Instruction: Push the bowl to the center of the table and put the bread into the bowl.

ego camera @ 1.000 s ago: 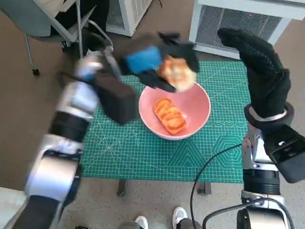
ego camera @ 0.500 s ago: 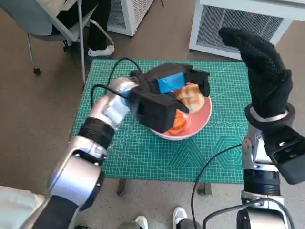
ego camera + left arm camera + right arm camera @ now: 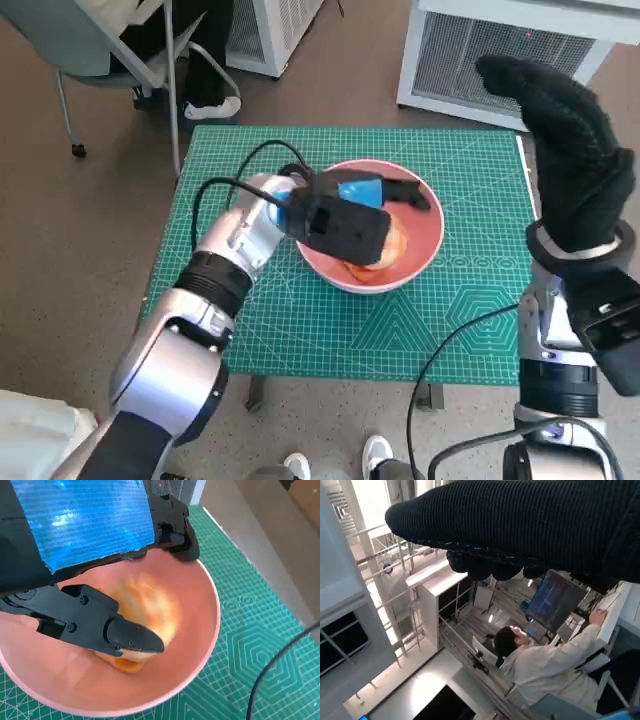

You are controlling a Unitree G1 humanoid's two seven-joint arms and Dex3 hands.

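Left hand (image 3: 365,195): over the pink bowl (image 3: 420,240), fingers (image 3: 125,635) opening to release bread (image 3: 147,612).
Right hand (image 3: 570,150): hanging raised at right, fingers together, holding nothing.
Bowl: sitting mid-surface (image 3: 450,330).

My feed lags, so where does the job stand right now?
Done: the pink bowl sits near the green mat's middle with one bread inside. In hand: the left hand is releasing a second bread over the bowl. Left: withdraw. The right hand is raised, holding nothing.
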